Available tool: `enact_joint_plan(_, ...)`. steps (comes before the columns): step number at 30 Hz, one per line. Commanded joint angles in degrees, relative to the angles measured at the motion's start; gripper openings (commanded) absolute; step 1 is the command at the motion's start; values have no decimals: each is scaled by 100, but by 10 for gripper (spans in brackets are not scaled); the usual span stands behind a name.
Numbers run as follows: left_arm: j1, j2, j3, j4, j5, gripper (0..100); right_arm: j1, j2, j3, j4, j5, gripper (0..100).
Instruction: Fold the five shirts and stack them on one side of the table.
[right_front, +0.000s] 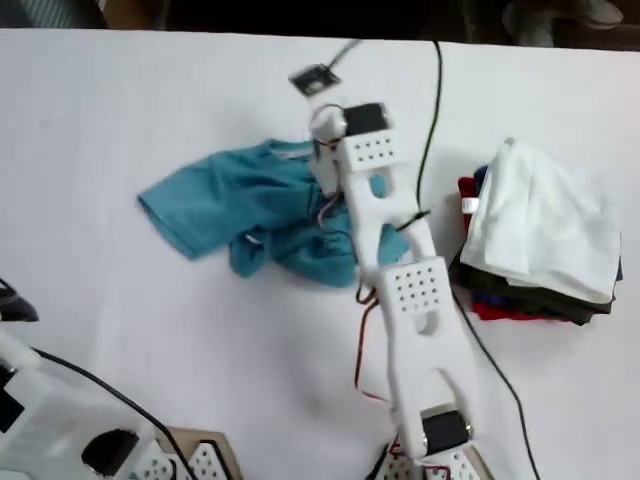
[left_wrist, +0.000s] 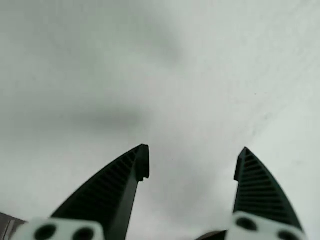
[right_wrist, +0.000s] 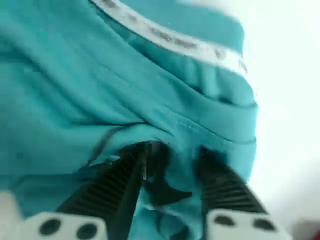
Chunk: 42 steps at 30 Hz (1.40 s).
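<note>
Right gripper pinches bunched teal shirt mid-frame, folded stack at right; left gripper gapes wide over surface.

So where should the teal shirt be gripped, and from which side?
Probably the collar, from above: the teal shirt lies crumpled low on the table, so nothing stands up to take sideways, while the banded collar makes a thicker fold. The right gripper is close to it.

- A white table.
- A crumpled teal shirt at its middle.
- A stack of folded shirts, white uppermost, at one side.
- A small dark camera on the right arm's wrist, near the far edge.
</note>
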Motion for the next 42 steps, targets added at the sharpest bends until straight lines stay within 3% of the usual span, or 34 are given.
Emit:
enact_joint_plan(1, 158, -97, -84, 18, 26, 294, -585, -1112, -193, -391, 44, 300)
enact_joint_plan(9, -18, -97, -84, 53, 18, 294, -1824, -708, 264, -2070, 18, 215)
enact_joint_plan(15, -369, -105, -84, 62, -18, 294, -2053, 356, 457, -2712, 18, 216)
enact_joint_plan(22, -413, -105, -127, 229, -26, 294, -2062, 743, 396, -2255, 62, 265)
enact_joint_plan(27, -396, -105, -479, 510, -18, 294, -1859, 699, 360, -1807, 466, 7)
enact_joint_plan(29, -396, -105, -637, 598, -18, 294, -1684, 690, 343, -1631, 607, 46)
enact_joint_plan(34, -255, -105, -787, 589, -18, 294, -1200, 338, -387, -620, 633, 22)
enact_joint_plan(37, 88, -97, -743, 659, -18, 294, -1033, 40, -1020, 84, 633, 22)
enact_joint_plan(42, 818, -97, -796, 826, 26, 294, -646, -822, -721, 127, 607, 21)
